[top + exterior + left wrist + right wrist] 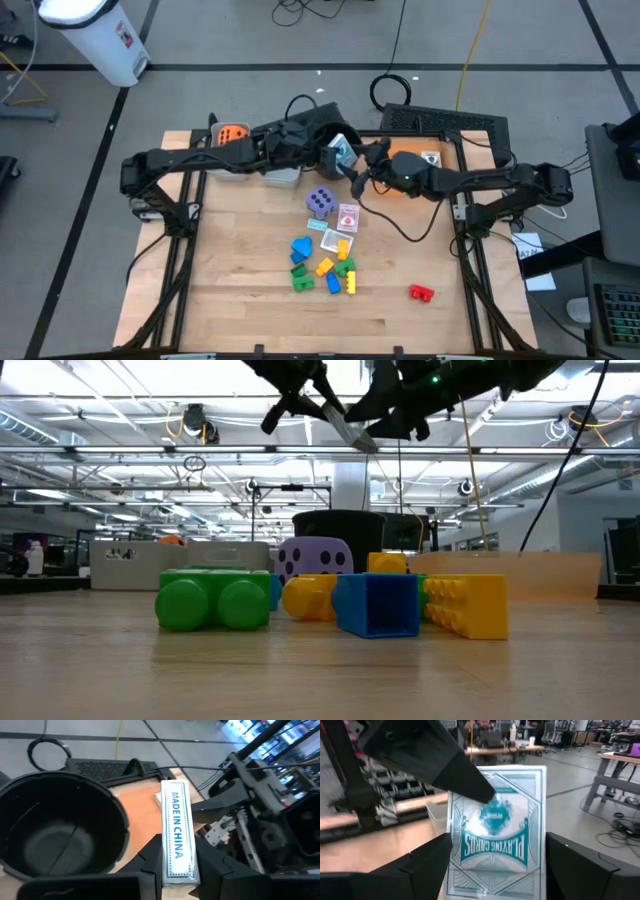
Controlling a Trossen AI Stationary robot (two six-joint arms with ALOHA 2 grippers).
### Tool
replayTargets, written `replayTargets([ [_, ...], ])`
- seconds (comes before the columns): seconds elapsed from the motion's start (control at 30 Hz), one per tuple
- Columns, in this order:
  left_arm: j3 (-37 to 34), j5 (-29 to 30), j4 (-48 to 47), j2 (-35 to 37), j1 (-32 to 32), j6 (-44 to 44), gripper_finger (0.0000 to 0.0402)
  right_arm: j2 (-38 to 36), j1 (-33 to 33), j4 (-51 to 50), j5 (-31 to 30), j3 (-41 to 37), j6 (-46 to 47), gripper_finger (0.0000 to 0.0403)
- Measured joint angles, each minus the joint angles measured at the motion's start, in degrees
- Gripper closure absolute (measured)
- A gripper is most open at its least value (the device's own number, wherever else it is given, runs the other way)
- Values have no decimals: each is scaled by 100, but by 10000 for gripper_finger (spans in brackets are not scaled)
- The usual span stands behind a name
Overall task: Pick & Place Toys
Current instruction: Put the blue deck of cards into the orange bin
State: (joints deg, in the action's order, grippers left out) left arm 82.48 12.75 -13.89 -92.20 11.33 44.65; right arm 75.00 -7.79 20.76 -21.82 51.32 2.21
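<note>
1. Teal-and-white card box (494, 832), held above the table's far middle; its face reads "PLAYING CARDS", seen upside down in the right wrist view, with a teal ornamental border
2. Narrow side of the box (177, 832), printed "MADE IN CHINA" in blue capitals on white
3. Left gripper (175, 870), fingers clamped on the box's two broad faces; in the high view it sits just beside the black pot (318, 115)
4. Right gripper (495, 865), fingers spread apart, one on each side of the box and not touching it; one left finger (445, 765) crosses the box face
5. Purple die (320, 202) with dark pips, on the wood table (240, 300) near its middle
6. Picture cards (347, 217), white-edged, one with a red figure, just beside the die; their print is too small to read
7. Cluster of blocks (325, 265) nearer the front: blue, yellow and green pieces touching or nearly so
8. Green block (212, 600), blue block (377, 603) and yellow block (465, 605), studded, in a row in the low view
9. Red block (421, 292), alone, well apart to the right
10. Orange die (232, 133) in a grey bin (228, 168) at the far left
</note>
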Motion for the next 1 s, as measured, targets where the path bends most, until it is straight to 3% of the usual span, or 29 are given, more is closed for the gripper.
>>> replayTargets([
  [1.0,2,65,442,-10,59,562,328,35,89,-341,-625,284,-614,71],
])
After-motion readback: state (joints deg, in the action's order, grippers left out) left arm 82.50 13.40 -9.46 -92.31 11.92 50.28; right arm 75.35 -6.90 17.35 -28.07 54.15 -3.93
